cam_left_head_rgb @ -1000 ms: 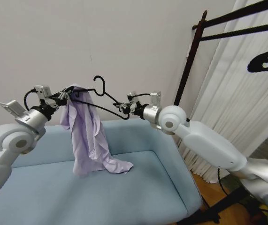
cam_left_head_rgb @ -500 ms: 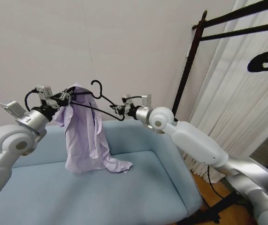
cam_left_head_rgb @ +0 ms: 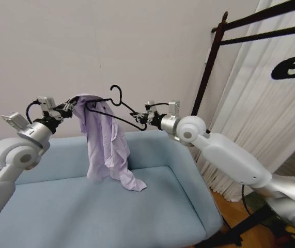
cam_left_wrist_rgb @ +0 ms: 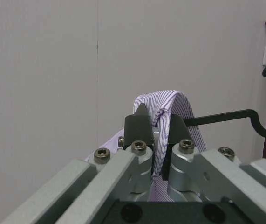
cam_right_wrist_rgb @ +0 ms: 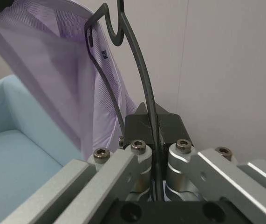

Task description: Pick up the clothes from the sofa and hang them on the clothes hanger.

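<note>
A lilac striped shirt (cam_left_head_rgb: 106, 144) hangs above the blue sofa (cam_left_head_rgb: 85, 217), its hem resting on the seat. My left gripper (cam_left_head_rgb: 74, 103) is shut on the shirt's collar (cam_left_wrist_rgb: 167, 116), holding it up. My right gripper (cam_left_head_rgb: 139, 118) is shut on one end of a black wire hanger (cam_left_head_rgb: 117, 107). The hanger's other arm reaches into the top of the shirt, and its hook (cam_left_head_rgb: 117, 94) points up. In the right wrist view the hanger wire (cam_right_wrist_rgb: 146, 98) runs between the fingers and on into the shirt (cam_right_wrist_rgb: 63, 70).
A dark clothes rack (cam_left_head_rgb: 214, 57) stands at the right with a horizontal bar (cam_left_head_rgb: 271, 33) high up. Another black hanger (cam_left_head_rgb: 292, 70) hangs on it. White curtains (cam_left_head_rgb: 261, 124) are behind the rack. A plain wall backs the sofa.
Both grippers have shifted right with the shirt and hanger. The shirt hangs narrower now, and the hanger sits at about the same height.
</note>
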You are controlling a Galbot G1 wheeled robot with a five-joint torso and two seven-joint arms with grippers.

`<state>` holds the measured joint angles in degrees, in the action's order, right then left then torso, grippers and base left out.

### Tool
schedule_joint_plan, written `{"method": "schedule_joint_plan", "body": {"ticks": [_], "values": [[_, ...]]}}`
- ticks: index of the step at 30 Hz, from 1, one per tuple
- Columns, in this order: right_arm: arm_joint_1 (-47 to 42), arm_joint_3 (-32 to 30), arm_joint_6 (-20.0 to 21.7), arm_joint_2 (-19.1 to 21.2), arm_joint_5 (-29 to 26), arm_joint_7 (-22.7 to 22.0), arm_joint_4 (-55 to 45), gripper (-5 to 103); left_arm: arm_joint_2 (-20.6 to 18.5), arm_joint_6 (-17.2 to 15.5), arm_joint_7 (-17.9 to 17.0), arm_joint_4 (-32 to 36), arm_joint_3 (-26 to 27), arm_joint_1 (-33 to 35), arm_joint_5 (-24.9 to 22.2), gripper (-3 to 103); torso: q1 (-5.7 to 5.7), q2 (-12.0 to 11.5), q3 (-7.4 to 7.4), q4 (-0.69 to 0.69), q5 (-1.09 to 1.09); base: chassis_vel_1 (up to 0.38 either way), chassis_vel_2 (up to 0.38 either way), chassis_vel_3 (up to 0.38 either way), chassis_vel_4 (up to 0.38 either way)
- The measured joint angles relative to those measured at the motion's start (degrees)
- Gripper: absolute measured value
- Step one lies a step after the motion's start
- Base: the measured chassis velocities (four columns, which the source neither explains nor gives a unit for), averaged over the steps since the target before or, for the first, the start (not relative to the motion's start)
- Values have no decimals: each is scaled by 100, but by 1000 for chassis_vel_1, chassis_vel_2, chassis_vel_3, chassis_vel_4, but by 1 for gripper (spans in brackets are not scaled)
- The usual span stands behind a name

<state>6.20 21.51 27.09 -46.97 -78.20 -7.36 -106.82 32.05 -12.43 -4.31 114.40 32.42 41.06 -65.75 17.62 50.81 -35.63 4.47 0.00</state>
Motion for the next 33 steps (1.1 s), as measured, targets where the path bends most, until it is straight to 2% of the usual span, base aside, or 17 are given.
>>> {"method": "schedule_joint_plan", "body": {"ticks": [8,23,33], "values": [[-19,-67,1,132,-66,-2,-124,2,32,0,-3,29,-58,-33,12,2,0,0,0,0,0,0,0,0,0],[162,392,-16,-775,69,-139,214,2,-110,-16,-13,283,83,129,-50,2,0,0,0,0,-1,0,0,0,0],[343,395,-82,-1246,144,-215,761,2,-209,-15,-18,547,214,254,-166,2,0,0,0,0,-1,0,0,0,0]]}}
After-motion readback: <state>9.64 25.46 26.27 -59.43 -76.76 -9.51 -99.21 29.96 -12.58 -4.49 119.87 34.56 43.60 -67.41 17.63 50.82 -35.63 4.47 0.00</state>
